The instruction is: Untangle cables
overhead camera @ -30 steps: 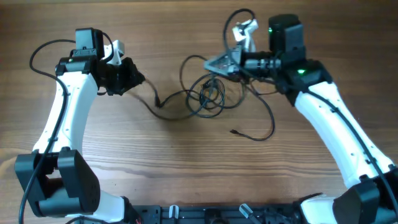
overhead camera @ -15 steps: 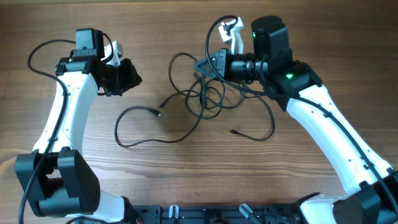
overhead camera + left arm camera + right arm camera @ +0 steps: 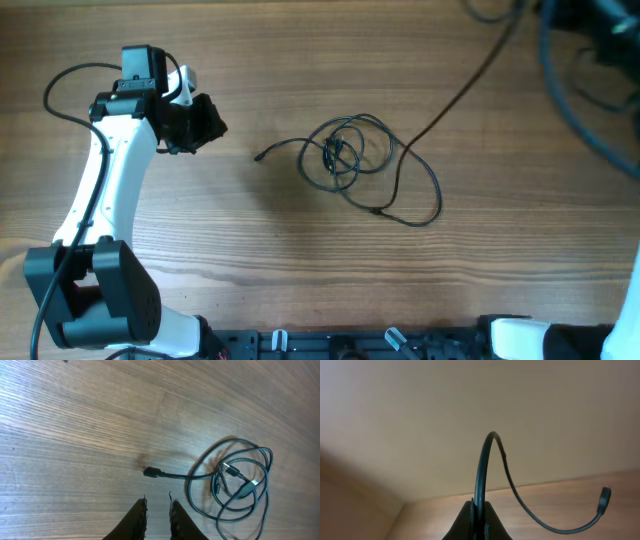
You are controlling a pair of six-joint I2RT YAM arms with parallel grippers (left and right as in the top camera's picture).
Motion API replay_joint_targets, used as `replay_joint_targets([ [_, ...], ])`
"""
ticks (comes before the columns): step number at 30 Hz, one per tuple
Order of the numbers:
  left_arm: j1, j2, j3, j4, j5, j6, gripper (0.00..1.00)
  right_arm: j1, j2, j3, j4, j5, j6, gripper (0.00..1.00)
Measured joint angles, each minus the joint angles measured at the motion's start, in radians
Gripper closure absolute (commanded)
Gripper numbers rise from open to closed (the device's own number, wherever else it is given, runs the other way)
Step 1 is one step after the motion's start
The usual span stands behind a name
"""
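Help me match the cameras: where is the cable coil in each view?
Overhead: cable coil at centre.
Left wrist: lower right.
Right wrist: not in it; only one cable, pinched in the right end effector.
Shared by the first two: the loose plug left of the coil.

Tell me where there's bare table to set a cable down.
Bare wood: the wide band in front of the cable coil, toward the arm bases, and the far strip between the left hand and the lifted cable. Crowded: the centre coil and the top right.
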Motion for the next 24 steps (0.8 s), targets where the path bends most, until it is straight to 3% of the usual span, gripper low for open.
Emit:
replay_joint_targets([
  [7,0.000,0.000,0.000,0.000,-0.007,0.000,0.79,-0.459,0.098,0.000,-0.097,-0.066,0.027,0.96],
  [11,0.000,0.000,0.000,-0.001,-0.007,0.000,0.79,-0.607,0.196,0.000,-0.101,-0.066,0.043,0.96],
  [19,0.000,0.000,0.000,0.000,-0.008,0.000,0.78,-0.758,0.204,0.087,0.021,-0.122,0.076,0.95],
  [24,0.000,0.000,0.000,0.000,-0.008,0.000,0.76,-0.766,0.204,0.162,0.073,-0.125,-0.002,0.96],
])
